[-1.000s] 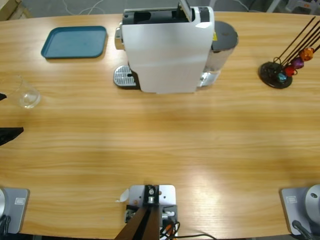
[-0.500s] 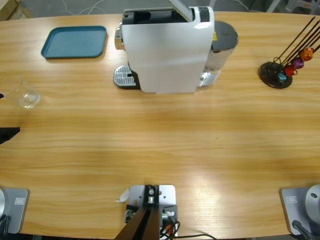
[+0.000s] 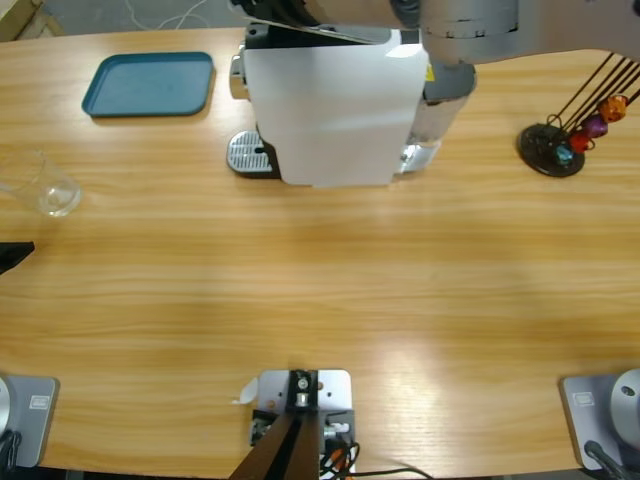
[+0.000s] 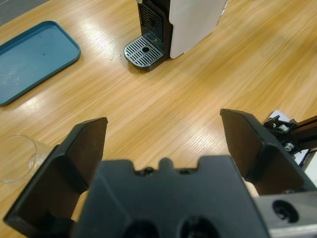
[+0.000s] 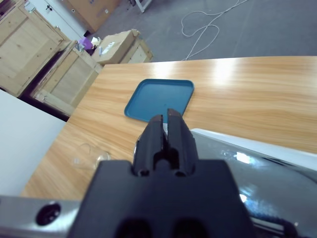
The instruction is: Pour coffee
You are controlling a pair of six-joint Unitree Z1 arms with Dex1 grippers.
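The right gripper (image 5: 166, 130), jaws pinched together, has swung in over the coffee machine (image 3: 335, 105) and pressed its lever (image 3: 315, 33) flat since a second ago; brewing looks primed; the left gripper (image 4: 163, 144) gapes empty (edging off); the glass (image 3: 48, 185) sits far left, no coffee visible.

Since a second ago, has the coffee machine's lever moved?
Yes. The lever has swung down from raised to nearly flat along the top of the white coffee machine, with the right gripper above it. The machine body has not shifted.
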